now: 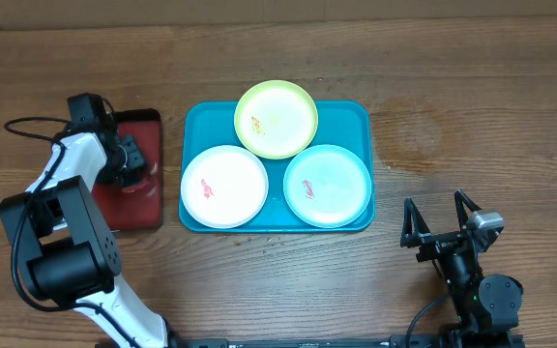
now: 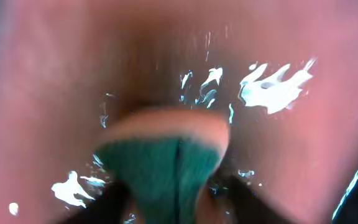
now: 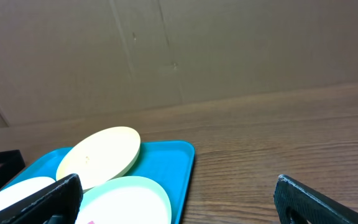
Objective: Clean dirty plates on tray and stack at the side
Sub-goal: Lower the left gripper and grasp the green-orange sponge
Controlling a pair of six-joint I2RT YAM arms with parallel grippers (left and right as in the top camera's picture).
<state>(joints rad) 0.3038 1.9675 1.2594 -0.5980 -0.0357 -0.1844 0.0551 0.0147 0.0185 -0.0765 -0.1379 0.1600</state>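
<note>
Three plates (image 1: 223, 187) overhead; green sponge (image 2: 166, 168) visible only from left wrist.

Small red tray (image 1: 141, 205), black-rimmed, lies on the wooden worktop (image 1: 472, 87) at left. Glossy red surface shows wet white glints. A green sponge (image 2: 166, 171), pale orange edge, sits against it. Brown cardboard wall (image 3: 241, 50) at far side.
</note>
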